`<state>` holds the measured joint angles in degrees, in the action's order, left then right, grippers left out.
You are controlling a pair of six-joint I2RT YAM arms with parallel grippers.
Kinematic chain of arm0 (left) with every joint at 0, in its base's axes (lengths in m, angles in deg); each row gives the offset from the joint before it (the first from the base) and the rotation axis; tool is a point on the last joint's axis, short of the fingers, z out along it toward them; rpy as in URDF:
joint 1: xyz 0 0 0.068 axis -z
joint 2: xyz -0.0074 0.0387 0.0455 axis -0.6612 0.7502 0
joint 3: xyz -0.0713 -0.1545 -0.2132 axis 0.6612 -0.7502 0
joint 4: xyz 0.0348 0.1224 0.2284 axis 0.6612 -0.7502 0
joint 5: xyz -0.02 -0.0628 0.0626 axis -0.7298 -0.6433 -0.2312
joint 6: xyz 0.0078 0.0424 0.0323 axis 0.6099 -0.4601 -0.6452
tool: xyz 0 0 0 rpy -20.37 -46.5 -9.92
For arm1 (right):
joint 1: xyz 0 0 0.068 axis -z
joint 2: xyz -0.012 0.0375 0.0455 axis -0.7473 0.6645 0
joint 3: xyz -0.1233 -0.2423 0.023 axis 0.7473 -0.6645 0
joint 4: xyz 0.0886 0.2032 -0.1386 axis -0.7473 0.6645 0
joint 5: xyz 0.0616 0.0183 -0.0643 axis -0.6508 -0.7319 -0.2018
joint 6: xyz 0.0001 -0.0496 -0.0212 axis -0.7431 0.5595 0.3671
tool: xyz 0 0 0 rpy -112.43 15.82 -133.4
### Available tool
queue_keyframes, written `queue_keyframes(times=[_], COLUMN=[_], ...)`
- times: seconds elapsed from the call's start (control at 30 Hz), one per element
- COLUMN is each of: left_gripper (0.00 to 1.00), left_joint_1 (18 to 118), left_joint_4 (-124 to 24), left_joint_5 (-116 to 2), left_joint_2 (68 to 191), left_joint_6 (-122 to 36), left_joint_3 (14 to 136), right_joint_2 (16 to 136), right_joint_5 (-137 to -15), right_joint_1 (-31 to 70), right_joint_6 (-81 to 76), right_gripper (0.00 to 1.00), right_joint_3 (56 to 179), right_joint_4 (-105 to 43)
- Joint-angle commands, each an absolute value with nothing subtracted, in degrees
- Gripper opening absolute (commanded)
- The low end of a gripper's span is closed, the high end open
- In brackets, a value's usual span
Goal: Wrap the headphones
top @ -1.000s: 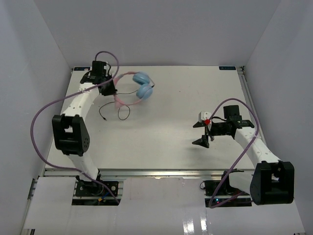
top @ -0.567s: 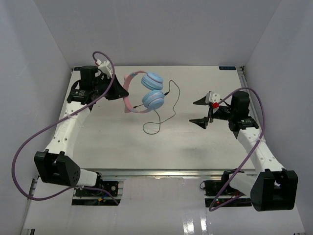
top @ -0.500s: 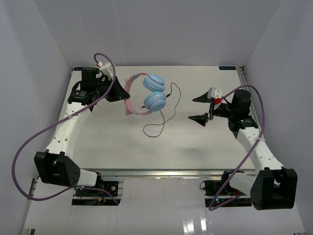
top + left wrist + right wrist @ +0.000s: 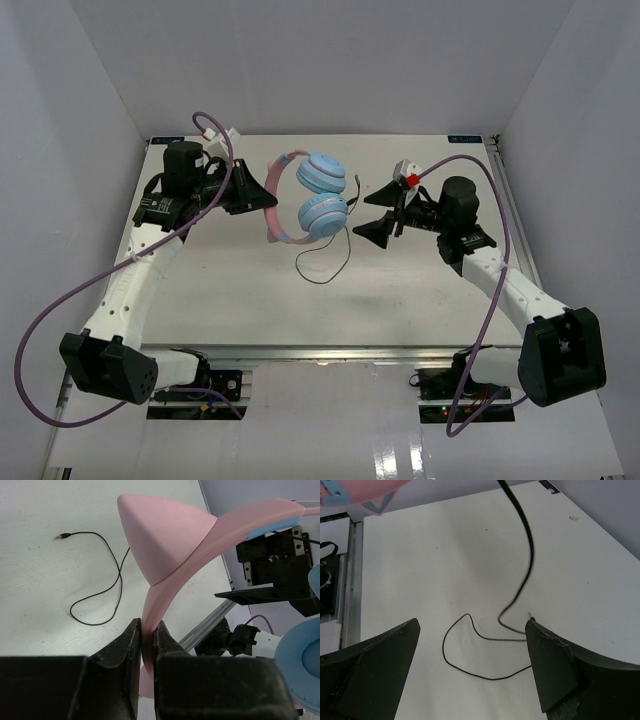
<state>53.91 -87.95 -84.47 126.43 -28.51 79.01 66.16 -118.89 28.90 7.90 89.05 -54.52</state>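
Observation:
The headphones [image 4: 310, 195] have a pink headband [image 4: 165, 580] and two light blue ear cups. My left gripper [image 4: 262, 195] is shut on the headband and holds the headphones above the table. The thin black cord [image 4: 335, 262] hangs from the cups and loops on the table; it also shows in the left wrist view [image 4: 107, 587] and in the right wrist view [image 4: 485, 645]. My right gripper [image 4: 372, 222] is wide open just right of the ear cups, above the cord, holding nothing.
Thick purple cables [image 4: 60, 330] run along both arms. The white table [image 4: 240, 290] is walled on three sides, with its front edge by the arm bases.

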Motion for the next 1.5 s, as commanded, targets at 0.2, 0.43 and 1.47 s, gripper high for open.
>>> queue_keyframes(times=[0.2, 0.43, 1.47], left_gripper=[0.00, 0.00, 0.00], left_joint_1=[54.1, 54.1, 69.6], left_joint_4=[-85.0, -83.3, -84.7], left_joint_5=[-86.2, -88.4, -52.0], left_joint_2=[121.6, 121.5, 138.1], left_joint_6=[-26.0, -23.7, -51.6], left_joint_3=[78.5, 78.6, 69.7], right_joint_2=[62.3, 69.9, 59.5], right_joint_5=[-117.4, -121.2, -89.5], right_joint_1=[29.1, 27.4, 22.8], right_joint_6=[10.5, 6.4, 52.8], right_gripper=[0.98, 0.97, 0.08], right_joint_3=[86.2, 88.1, 106.8], right_joint_4=[-57.1, -60.8, -21.0])
